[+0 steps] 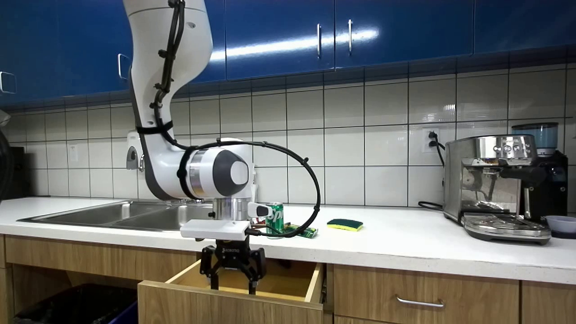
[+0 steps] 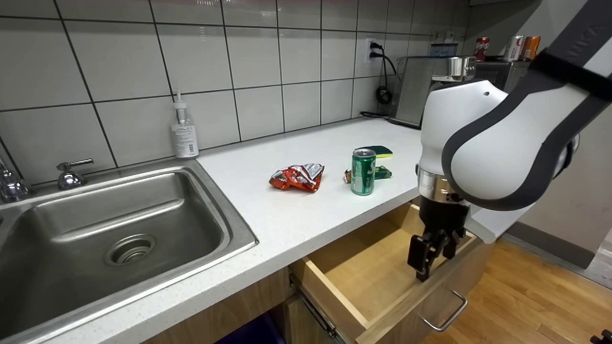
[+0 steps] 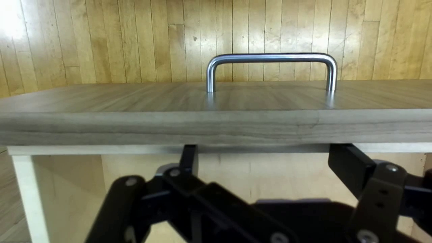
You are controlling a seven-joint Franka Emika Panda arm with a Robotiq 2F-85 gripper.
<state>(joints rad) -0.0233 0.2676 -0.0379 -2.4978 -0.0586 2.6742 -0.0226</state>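
The blue cupboards [image 1: 279,22] ran out of frame at the top and sides of an exterior view. Below them the white counter [image 1: 396,234] was partly screened by the arm [image 1: 189,58], whose upper end was cut off in both exterior views. The sink [image 2: 241,236] was cropped at its left in an exterior view. The drawer [image 2: 363,263] stood out from beneath the counter, its front panel cut off by the lower edge of both exterior views. The coffee machine [image 2: 406,95] was partly hidden behind the arm in one exterior view only.

The black claw [image 1: 233,288] pointed down with its two fingers wide apart. It hung over the drawer just behind the front panel, so the drawer lay below and around the fingertips. Their ends were hidden by the panel in an exterior view and the fingers blurred in the wrist view; whether they touched the panel could not be told.

The drawer's handle [image 3: 271,58] was on the panel's outer face, across from the claw. On the counter, well apart from it, lay a crumpled red wrapper [image 2: 299,177]. The upright green can [image 2: 363,174] covered the middle of a small green wrapper [image 2: 382,173] and part of the sponge [image 1: 345,224].
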